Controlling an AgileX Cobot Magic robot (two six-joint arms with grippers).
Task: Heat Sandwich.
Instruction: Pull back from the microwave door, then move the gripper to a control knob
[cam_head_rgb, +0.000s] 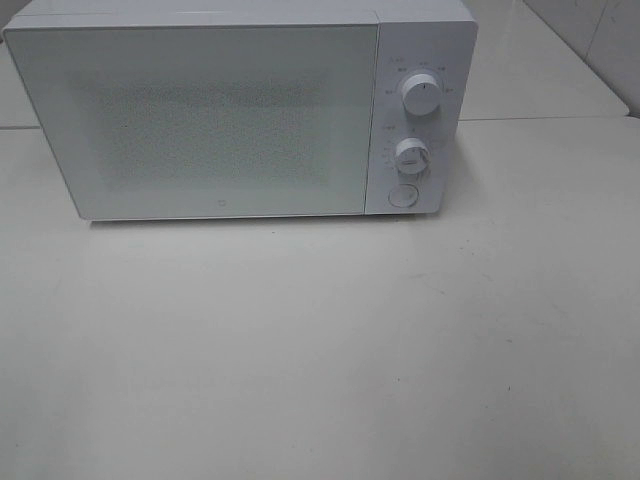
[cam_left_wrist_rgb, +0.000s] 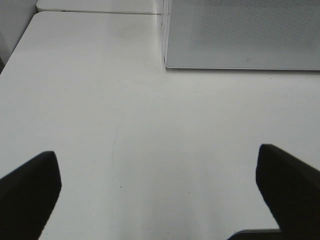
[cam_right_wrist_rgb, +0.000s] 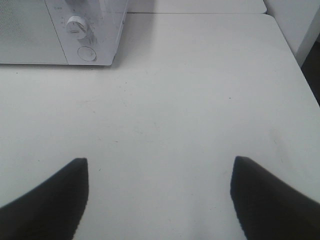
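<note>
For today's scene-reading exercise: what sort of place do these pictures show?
Probably a lab bench staged as a kitchen corner: a white microwave, door shut, with two dials, stands on a plain white table.

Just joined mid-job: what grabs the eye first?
A boxy white microwave with its speckled door shut fills the back of the pale table, its control panel with two round dials on the right. No sandwich shows anywhere; the left gripper and right gripper hang open over it.

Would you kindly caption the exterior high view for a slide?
White microwave, door shut, control panel at right, standing on a pale table; no sandwich in sight.
</note>
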